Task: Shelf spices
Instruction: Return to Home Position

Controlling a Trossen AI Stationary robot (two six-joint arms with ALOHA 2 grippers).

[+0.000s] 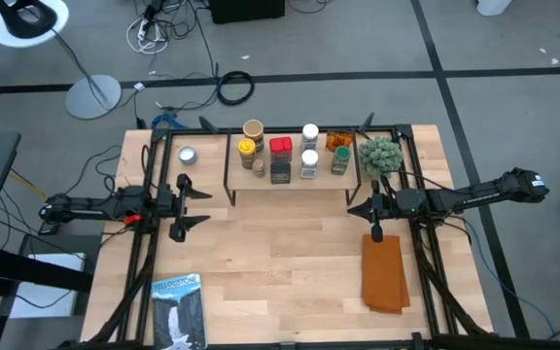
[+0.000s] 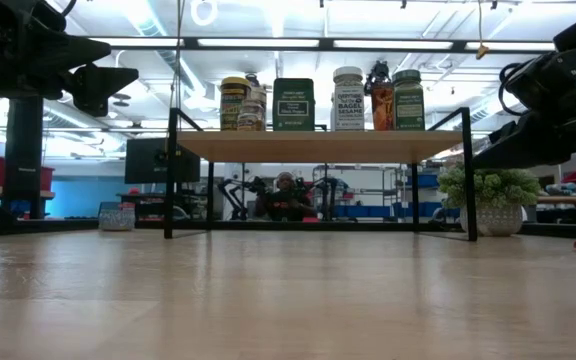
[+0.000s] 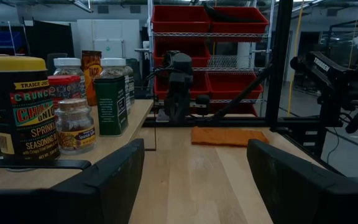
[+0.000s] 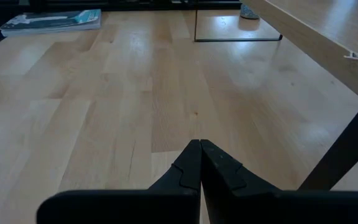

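Note:
Several spice jars and tins [image 1: 280, 156] stand upright on the light wood top of the shelf [image 1: 261, 186] at the table's far middle; the low view shows them in a row [image 2: 293, 104] on the board [image 2: 318, 146]. One small silver tin [image 1: 187, 155] sits on the table left of the shelf. My left gripper [image 1: 198, 206] hovers open near the shelf's left end, nothing between its fingers [image 3: 196, 147]. My right gripper [image 1: 353, 207] is shut and empty by the shelf's right front leg, above bare table [image 4: 200, 144].
A potted green plant [image 1: 380, 154] stands at the shelf's right end. An orange folded cloth [image 1: 384, 274] lies near the right front. A blue-and-white booklet [image 1: 179, 311] lies at the left front. Bare wood [image 1: 280, 262] stretches between the arms.

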